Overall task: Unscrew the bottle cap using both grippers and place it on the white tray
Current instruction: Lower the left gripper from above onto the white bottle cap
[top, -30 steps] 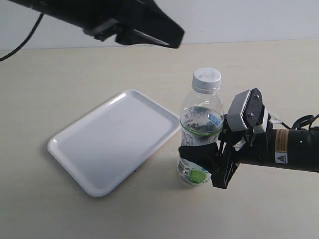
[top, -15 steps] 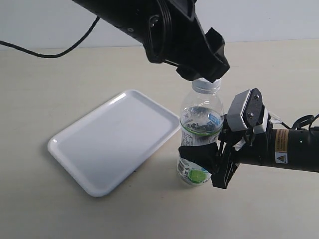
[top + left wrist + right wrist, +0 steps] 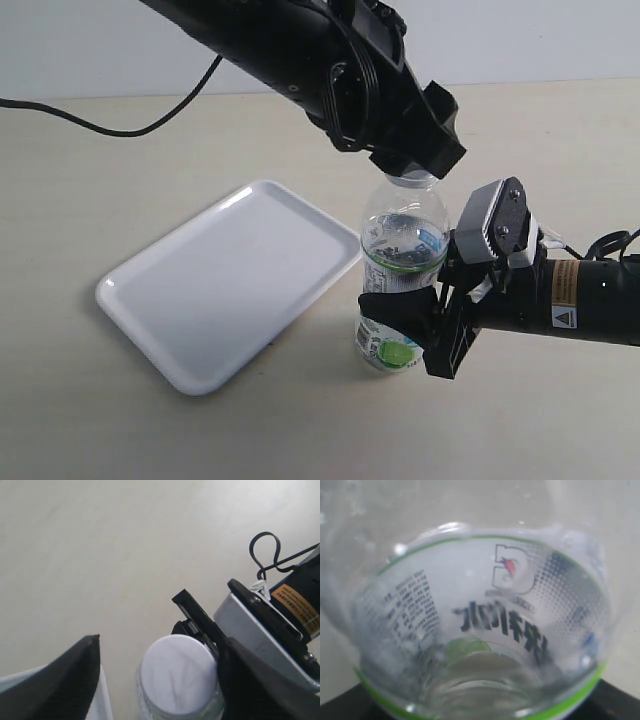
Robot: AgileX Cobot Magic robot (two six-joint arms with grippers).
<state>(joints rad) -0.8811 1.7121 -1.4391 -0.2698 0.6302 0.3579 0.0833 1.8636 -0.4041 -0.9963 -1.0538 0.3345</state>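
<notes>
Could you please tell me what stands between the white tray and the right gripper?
The small clear plastic bottle stands there, upright beside the glossy white rectangular tray and clamped by the right gripper; the exterior view shows it.

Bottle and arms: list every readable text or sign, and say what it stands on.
Nothing reads clearly enough to quote.
Bottle label: large Chinese characters, seen reversed through the plastic; fine print blurred.
Yellow sticker on the right arm: text too small; warning triangle below it.
</notes>
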